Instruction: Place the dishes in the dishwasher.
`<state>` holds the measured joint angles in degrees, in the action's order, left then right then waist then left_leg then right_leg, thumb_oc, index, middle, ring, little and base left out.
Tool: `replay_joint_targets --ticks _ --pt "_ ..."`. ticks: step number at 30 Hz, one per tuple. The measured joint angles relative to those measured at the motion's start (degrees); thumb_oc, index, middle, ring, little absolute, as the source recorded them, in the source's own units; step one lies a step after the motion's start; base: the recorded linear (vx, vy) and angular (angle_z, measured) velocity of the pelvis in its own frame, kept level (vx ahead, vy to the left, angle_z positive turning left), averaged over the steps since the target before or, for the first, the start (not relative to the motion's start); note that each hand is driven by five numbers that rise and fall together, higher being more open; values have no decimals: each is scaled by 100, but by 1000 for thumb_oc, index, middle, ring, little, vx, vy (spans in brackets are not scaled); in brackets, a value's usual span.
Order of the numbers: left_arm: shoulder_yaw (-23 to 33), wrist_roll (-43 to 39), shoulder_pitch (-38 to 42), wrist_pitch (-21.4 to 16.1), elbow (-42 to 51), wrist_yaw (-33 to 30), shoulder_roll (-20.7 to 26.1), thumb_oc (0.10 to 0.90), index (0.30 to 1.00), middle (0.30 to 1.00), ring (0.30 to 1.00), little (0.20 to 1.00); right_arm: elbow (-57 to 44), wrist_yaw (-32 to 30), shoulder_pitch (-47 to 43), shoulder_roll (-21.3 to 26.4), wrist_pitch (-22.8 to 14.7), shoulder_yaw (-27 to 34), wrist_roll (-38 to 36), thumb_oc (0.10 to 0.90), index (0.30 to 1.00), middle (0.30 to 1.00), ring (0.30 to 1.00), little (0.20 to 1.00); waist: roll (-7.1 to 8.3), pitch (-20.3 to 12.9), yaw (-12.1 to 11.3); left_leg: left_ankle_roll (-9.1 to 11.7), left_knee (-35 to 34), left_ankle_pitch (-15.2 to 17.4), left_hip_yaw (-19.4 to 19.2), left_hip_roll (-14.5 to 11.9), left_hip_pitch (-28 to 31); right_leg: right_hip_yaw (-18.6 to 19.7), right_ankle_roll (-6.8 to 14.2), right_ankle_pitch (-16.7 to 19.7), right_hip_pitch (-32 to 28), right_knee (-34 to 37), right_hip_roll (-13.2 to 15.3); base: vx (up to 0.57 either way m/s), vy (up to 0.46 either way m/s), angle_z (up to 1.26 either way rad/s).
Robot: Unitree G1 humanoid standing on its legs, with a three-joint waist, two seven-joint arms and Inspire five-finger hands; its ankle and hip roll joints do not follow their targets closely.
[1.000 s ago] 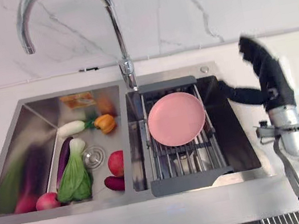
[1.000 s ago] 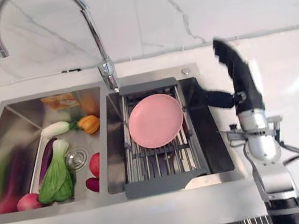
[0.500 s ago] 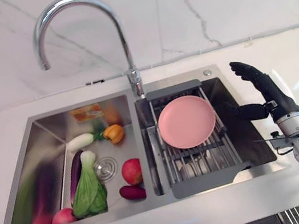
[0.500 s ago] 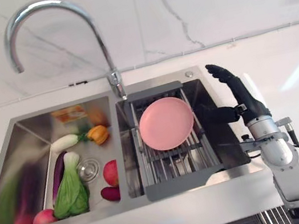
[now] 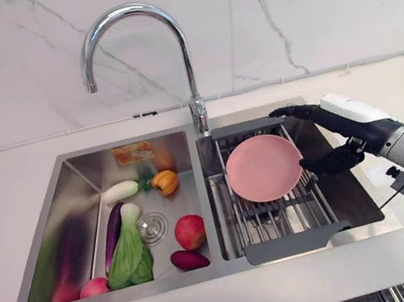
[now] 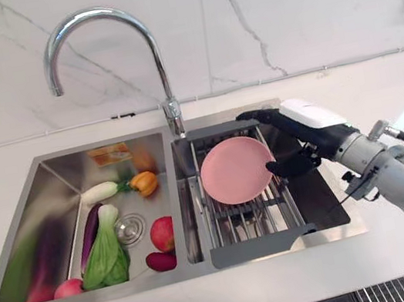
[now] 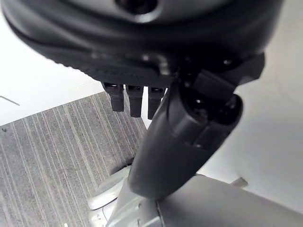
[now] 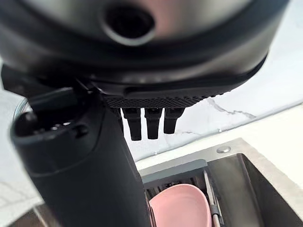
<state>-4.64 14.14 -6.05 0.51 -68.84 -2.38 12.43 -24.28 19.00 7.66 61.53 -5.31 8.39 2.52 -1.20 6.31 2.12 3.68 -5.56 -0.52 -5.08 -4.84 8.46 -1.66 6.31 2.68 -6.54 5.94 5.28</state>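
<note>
Fingers (image 5: 293, 111) of the right hand (image 5: 339, 131) reach straight and released over the right rim of the pink plate (image 5: 262, 168), the thumb just beside its edge, nothing grasped. That plate lies on the grey rack (image 5: 280, 215) in the sink (image 5: 81, 219), centre right of the frame. Left hand (image 7: 137, 99) hangs relaxed over striped flooring (image 7: 52, 156).

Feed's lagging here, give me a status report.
Right hand open beside pink plate, not gripping. Plate on sink rack. Left hand idle. Nothing blocking.
</note>
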Motion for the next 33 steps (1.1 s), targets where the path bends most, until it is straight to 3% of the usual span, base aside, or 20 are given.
replay_joint_targets --ticks 6,7,17,33 --pt "59 -3 -5 0 0 53 12 800 900 900 900 900 -149 250 5 62 -2 209 -47 800 900 900 900 900 21 -10 23 1 4 0 -1 -8 -1 1 0 0 16 0 -9 0 0 0" --pt "55 -4 -5 0 1 73 16 800 900 900 900 900 -207 408 10 222 -4 204 -49 800 900 900 900 900 17 -12 23 1 4 -1 -3 -8 -1 1 0 0 16 -1 -8 0 0 0" --pt "30 -2 -3 -4 3 176 46 800 900 900 900 900 -188 757 97 225 -9 16 -25 800 900 900 900 900 20 -18 21 3 2 -2 67 -5 6 -41 -1 -1 -29 1 -4 -2 3 1" --pt "-50 3 -14 -35 7 236 36 800 900 900 900 900 411 614 235 -344 -305 -593 1799 800 900 900 900 900 -26 -43 -37 0 1 -7 130 31 -11 -137 16 -20 -56 4 35 2 2 2"
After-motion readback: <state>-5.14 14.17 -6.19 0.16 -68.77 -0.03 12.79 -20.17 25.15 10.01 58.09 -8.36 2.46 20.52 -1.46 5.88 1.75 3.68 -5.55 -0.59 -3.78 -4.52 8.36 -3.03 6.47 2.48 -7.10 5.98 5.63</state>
